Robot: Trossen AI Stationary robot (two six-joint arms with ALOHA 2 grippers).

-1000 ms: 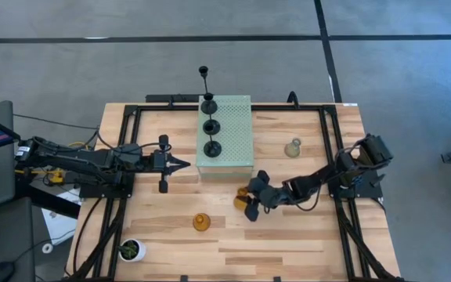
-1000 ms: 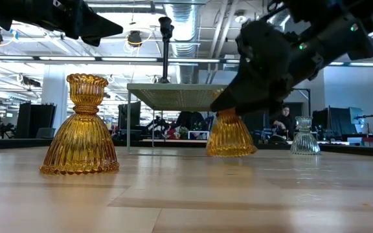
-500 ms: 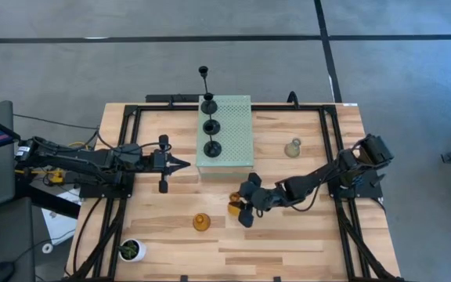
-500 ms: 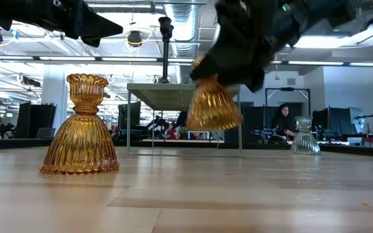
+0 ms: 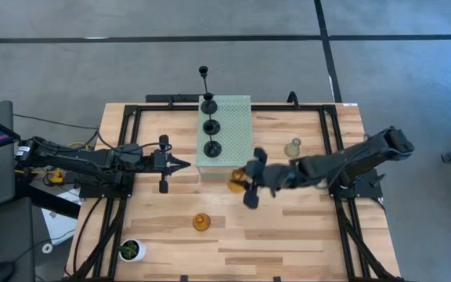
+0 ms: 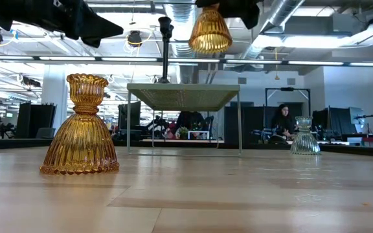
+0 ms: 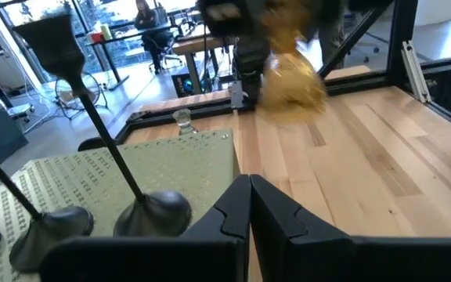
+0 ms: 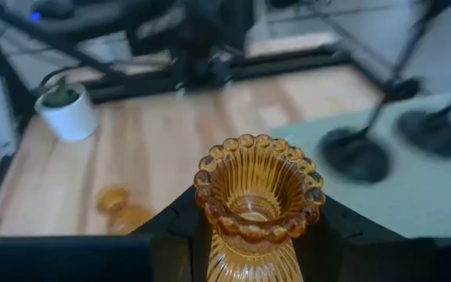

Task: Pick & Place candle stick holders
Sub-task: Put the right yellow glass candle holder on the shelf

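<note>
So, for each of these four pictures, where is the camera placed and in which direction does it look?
High view: above, straight down on table; both arms show.
Low view: table height, looking level into the room; standing amber holder near, lifted amber holder above.
Left wrist view: past shut left gripper toward green block.
Right wrist view: over right gripper clamping the lifted holder.
Shared: all four show that lifted holder.
</note>
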